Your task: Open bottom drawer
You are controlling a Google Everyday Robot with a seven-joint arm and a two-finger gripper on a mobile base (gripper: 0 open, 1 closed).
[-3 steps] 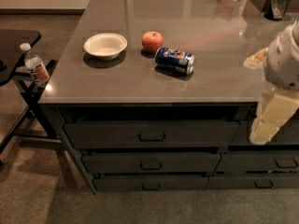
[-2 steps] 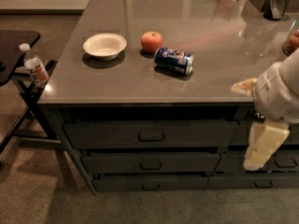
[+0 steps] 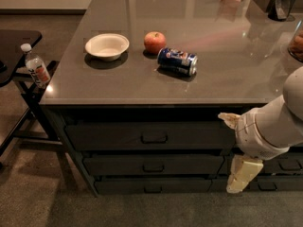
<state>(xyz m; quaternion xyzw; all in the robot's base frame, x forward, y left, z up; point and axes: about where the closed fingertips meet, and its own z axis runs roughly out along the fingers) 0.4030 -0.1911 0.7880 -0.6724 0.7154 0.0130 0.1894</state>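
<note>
The bottom drawer [image 3: 123, 186] is the lowest, slimmest dark grey front of the left three-drawer stack under the counter, and it sits flush and closed. Its small rectangular handle [image 3: 152, 189] is at the centre. My gripper [image 3: 242, 173] hangs from the white arm [image 3: 272, 126] at the right. It is low in front of the seam between the two drawer stacks, level with the middle and bottom drawers. It is to the right of the bottom drawer's handle and does not touch it.
The middle drawer [image 3: 152, 165] and top drawer [image 3: 151, 136] sit above it. The neighbouring stack [image 3: 279, 165] lies behind my arm. On the grey counter [image 3: 142, 86] are a white bowl [image 3: 107, 46], an apple [image 3: 155, 42] and a lying blue can [image 3: 177, 61]. A black stand with a water bottle [image 3: 36, 70] is at the left.
My arm and gripper have moved down and slightly left, from counter height to the level of the lower drawers. The drawers and the things on the counter have not moved.
</note>
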